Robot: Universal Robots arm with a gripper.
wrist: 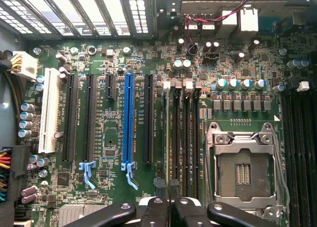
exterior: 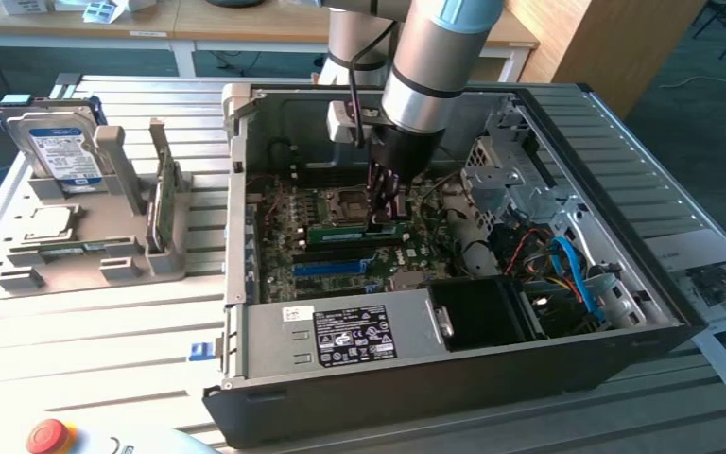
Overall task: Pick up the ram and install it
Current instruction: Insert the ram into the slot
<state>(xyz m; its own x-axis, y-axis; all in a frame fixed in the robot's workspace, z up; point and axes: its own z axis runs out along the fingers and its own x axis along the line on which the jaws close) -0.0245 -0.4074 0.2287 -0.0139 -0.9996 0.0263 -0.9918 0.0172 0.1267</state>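
Bright, even daylight on the table (exterior: 86, 340), only soft shadows there. Inside the case (exterior: 464, 378) it's dimmer, the arm (exterior: 433, 57) shades the motherboard (exterior: 298, 219). Wrist view: vent slots (wrist: 84, 9) totally blown out white.

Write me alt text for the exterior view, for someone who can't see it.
A robot arm reaches down into an open computer case, its tool closed on the ram, a green stick down at the motherboard. On the exterior view's left, a grey rack holds a hard drive and an expansion card.
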